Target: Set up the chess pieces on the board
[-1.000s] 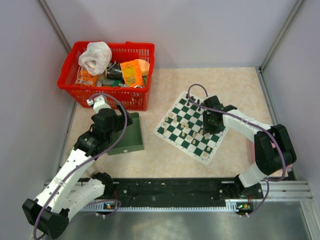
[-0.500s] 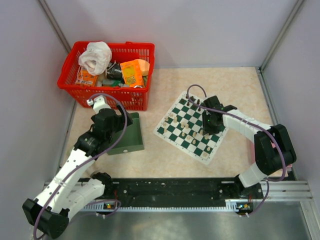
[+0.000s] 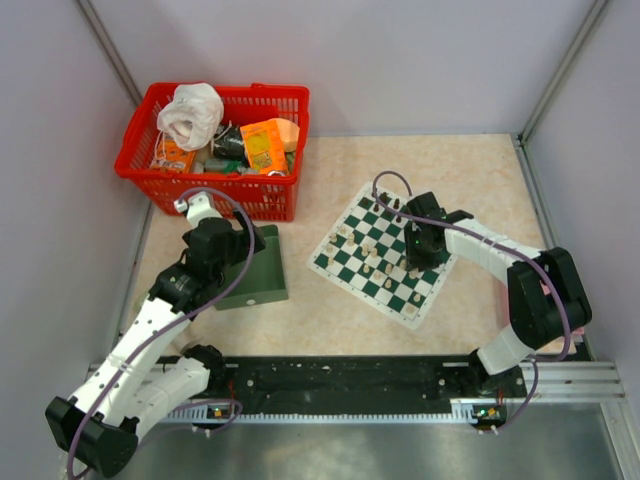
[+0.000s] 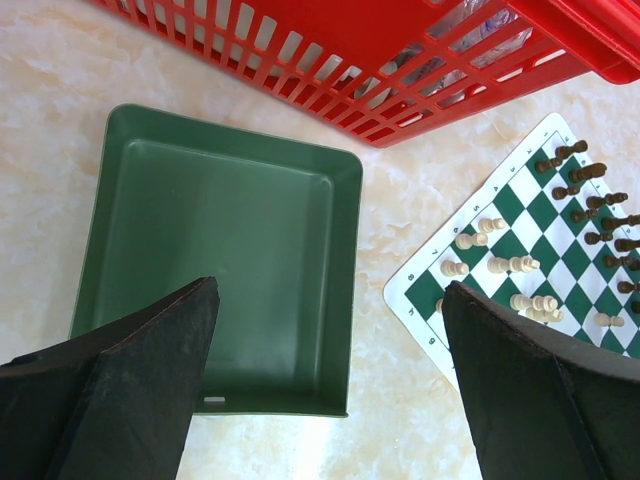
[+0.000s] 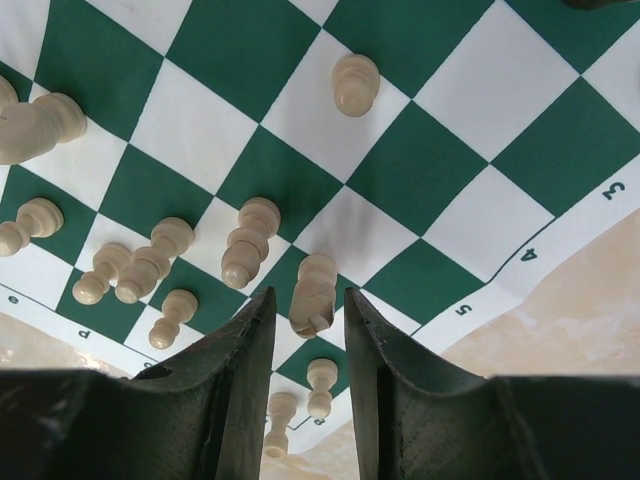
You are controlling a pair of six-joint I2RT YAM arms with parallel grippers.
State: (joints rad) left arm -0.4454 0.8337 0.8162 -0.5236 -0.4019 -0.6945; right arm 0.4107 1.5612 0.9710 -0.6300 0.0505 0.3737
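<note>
The right gripper (image 5: 310, 312) hangs low over the board (image 5: 440, 150), fingers close on both sides of a cream piece (image 5: 316, 288) near the lettered edge; whether they already press it, I cannot tell. Next it must lift without knocking the crowded neighbour pieces (image 5: 248, 255). Left of the board, the left gripper (image 4: 330, 290) is wide apart above a green tray (image 4: 230, 220).

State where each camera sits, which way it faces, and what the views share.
Top external: above and behind the bases, looking down at the red basket, green tray and board; left arm and right arm show.
Left wrist: on the left arm, facing down at tray, basket and board corner; the left gripper shows, open wide.
Right wrist: low over the board, facing down; the right gripper flanks a cream piece.
Shared: the board appears in all three.
</note>
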